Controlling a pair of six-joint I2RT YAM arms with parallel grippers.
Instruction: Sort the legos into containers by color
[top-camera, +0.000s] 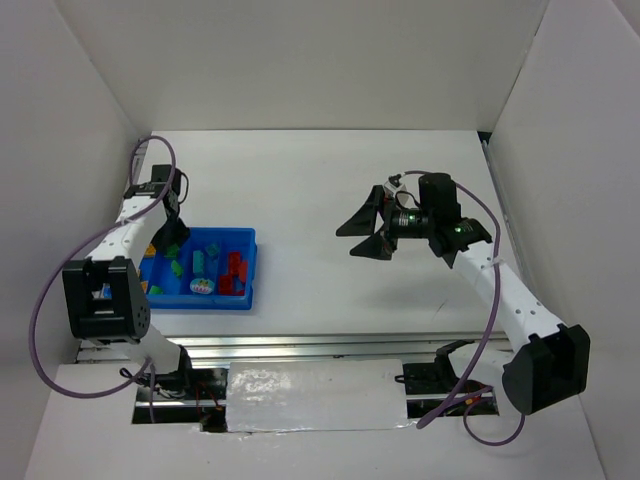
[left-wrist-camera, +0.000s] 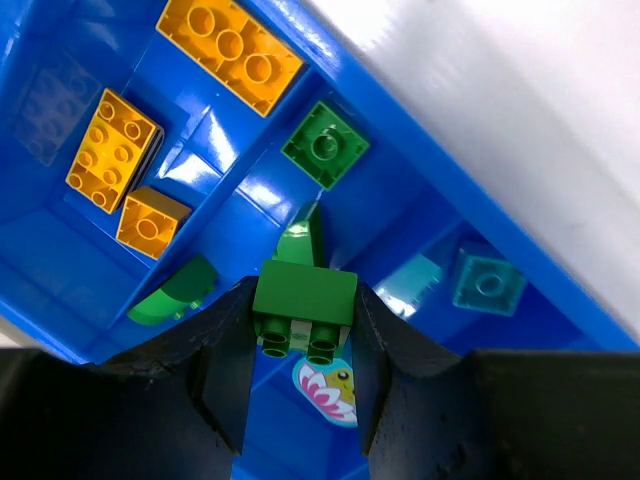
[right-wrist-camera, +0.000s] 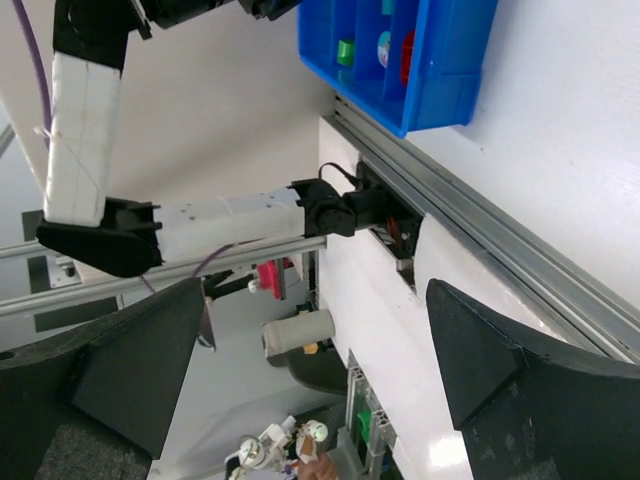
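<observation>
1. The left pincer (left-wrist-camera: 303, 335) is clamped on a green brick (left-wrist-camera: 305, 293), which is gripped by two opposite sides, so its width spans from finger to finger.
2. The brick is held just above the blue tray (left-wrist-camera: 450, 190), inside its rim, with its studs turned towards the wrist camera.
3. Directly beyond the held brick, a green square brick (left-wrist-camera: 325, 146) and other green pieces are seen in one channel. The drop is judged to lie straight down from the pincer, with little sideways travel needed.
4. That channel is flanked by the yellow bricks (left-wrist-camera: 112, 150) on one side and a teal brick (left-wrist-camera: 488, 283) on the other. A drift across the dividers is what must be avoided.
5. The right pincer (top-camera: 375, 232) is spread wide and holds nothing. It is poised over bare table well apart from the tray, so the left arm is by far the nearer.
</observation>
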